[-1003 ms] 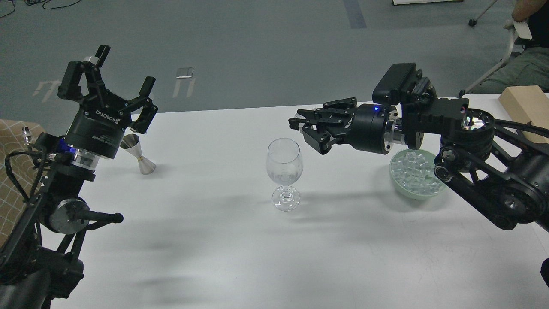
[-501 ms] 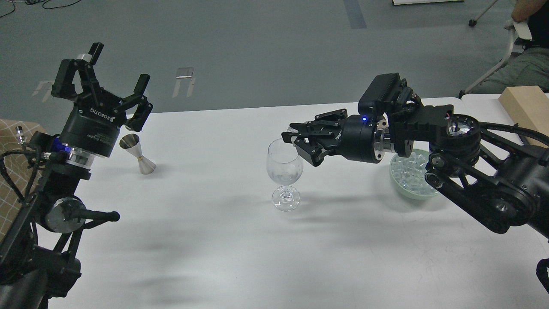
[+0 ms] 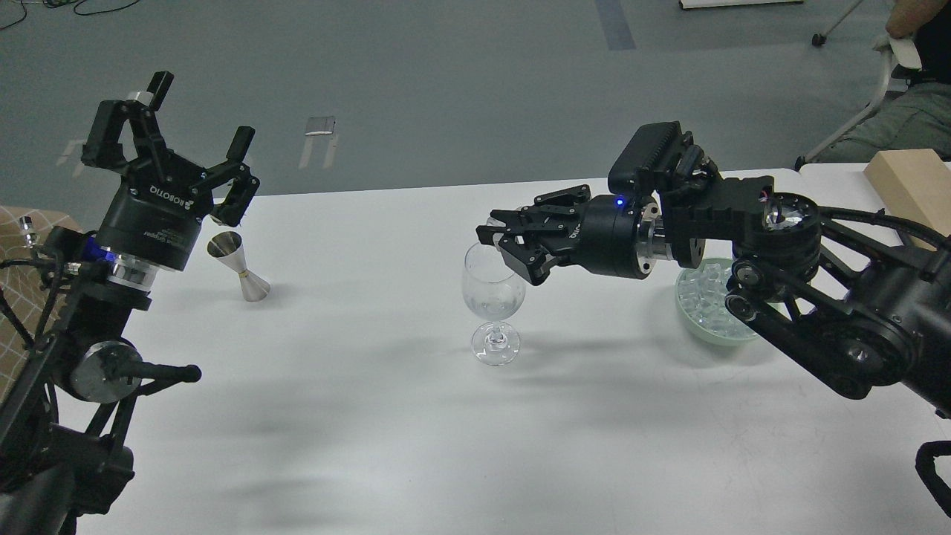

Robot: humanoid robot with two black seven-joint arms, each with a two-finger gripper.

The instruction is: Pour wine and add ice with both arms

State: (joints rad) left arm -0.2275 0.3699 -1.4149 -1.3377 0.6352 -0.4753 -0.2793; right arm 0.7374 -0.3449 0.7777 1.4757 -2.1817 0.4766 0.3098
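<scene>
Ice (image 3: 704,301): clear cubes heaped in a pale green bowl (image 3: 695,325), behind and below my right end effector's wrist, partly hidden by the arm. A few small clear pieces lie in the bottom of the wine glass.

Wine glass (image 3: 492,286): clear, stemmed, upright on the tabletop (image 3: 416,446), its rim directly under my right end effector's fingertips.

Right end effector (image 3: 496,236): held roughly level, pointing left, fingers drawn close together over the glass rim. Something pale shows at the fingertips; I cannot tell whether it is an ice cube or whether the fingers grip anything. A blue light glows on the wrist body.

Right arm (image 3: 810,297): black, reaching in from the right edge, passing over the bowl.

Left end effector (image 3: 174,141): raised, pointing up and away, fingers spread wide, holding nothing. "ROBOTIQ" lettering reads on its body.

Jigger (image 3: 240,265): steel, hourglass-shaped, standing on the tabletop just below and to the right of my left end effector.

Left arm (image 3: 82,349): black with a silver joint cap, rising from the lower left.

Wooden block (image 3: 910,189): pale, at the tabletop's far right, well behind my right arm.
</scene>
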